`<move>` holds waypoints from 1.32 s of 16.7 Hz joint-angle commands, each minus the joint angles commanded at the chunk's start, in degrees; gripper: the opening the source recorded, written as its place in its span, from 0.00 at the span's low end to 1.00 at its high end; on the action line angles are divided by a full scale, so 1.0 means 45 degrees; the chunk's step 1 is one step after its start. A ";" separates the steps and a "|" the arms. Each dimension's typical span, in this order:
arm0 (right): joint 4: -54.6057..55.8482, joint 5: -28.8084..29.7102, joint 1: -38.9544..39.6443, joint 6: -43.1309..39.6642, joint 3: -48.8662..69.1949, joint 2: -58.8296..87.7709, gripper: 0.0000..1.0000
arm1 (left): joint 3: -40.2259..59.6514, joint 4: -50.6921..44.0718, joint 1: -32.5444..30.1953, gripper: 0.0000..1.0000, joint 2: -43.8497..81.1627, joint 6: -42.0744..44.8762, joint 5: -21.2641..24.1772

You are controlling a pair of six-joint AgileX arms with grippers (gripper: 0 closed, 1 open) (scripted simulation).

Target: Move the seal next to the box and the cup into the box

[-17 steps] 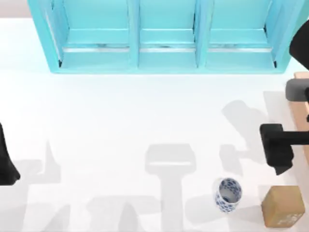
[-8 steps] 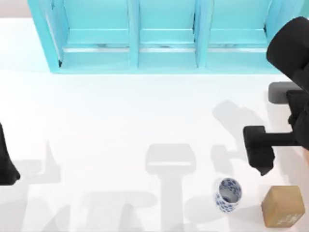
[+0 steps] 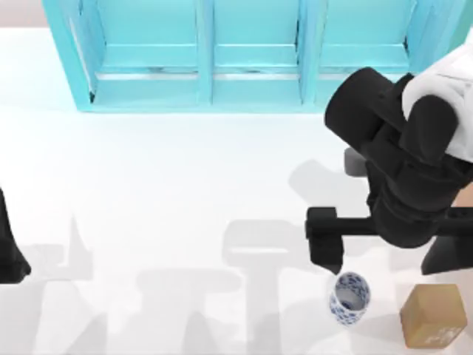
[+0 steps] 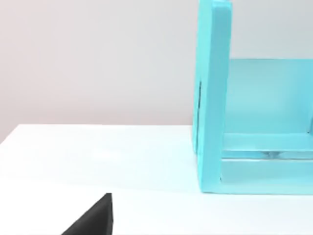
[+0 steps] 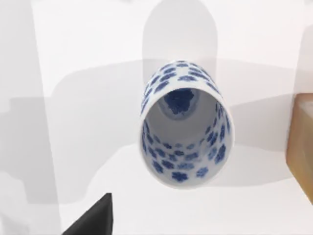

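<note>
The cup, white with a blue pattern, stands near the table's front edge at the right. In the right wrist view the cup is seen close up, with its open mouth facing the camera. The seal, a tan wooden block, sits just right of the cup; its edge also shows in the right wrist view. My right gripper hangs just behind the cup, apart from it. A tan sliver of the box shows at the right edge, mostly hidden behind my right arm. My left gripper is parked at the left edge.
A turquoise shelf cabinet spans the back of the table, and its side wall shows in the left wrist view. White tabletop stretches across the left and the middle.
My right arm has swung in from the right edge. Its gripper has moved left, from behind the seal to just behind the cup. Cup, seal and left arm have not moved.
</note>
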 joint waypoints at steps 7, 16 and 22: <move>0.1406 0.0001 -0.0011 -0.0006 -0.0980 0.0448 1.00 | 0.0000 0.0000 0.0000 1.00 0.0000 0.0000 0.0000; 0.4112 0.0003 0.0039 0.0060 -0.2784 0.1328 1.00 | 0.0000 0.0000 0.0000 1.00 0.0000 0.0000 0.0000; 0.4112 0.0003 0.0039 0.0060 -0.2784 0.1328 0.62 | 0.0000 0.0000 0.0000 1.00 0.0000 0.0000 0.0000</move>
